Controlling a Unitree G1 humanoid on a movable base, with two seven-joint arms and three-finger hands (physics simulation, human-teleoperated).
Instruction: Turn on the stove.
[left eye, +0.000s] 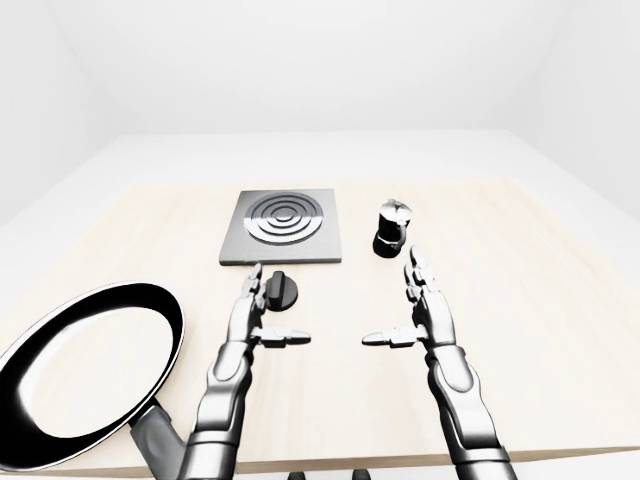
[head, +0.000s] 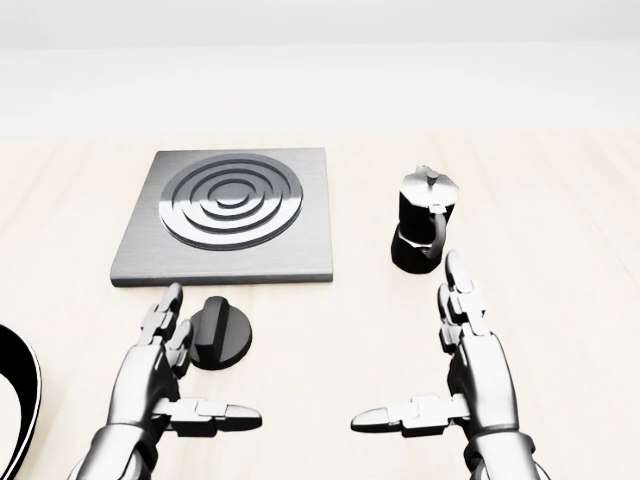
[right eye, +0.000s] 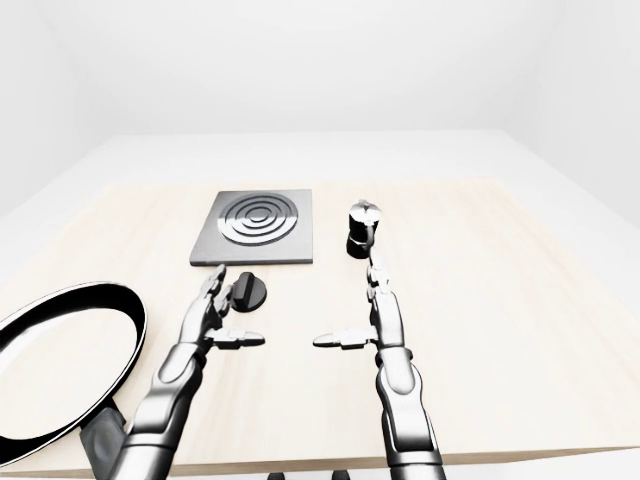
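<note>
the round black stove knob with a raised ridge (head: 221, 333) sits just right of the open left hand (head: 160, 375); rigid, likely slippery, best pinched across its ridge.

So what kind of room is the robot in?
Probably a pretend kitchen in a computer simulation. A stove plate with its black knob, a moka pot and a frying pan sit on a pale wooden table.

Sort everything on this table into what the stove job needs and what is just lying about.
Needed: stove plate; its black knob; left hand, open beside the knob.

Lying about: moka pot; frying pan; right hand, open and idle.
</note>
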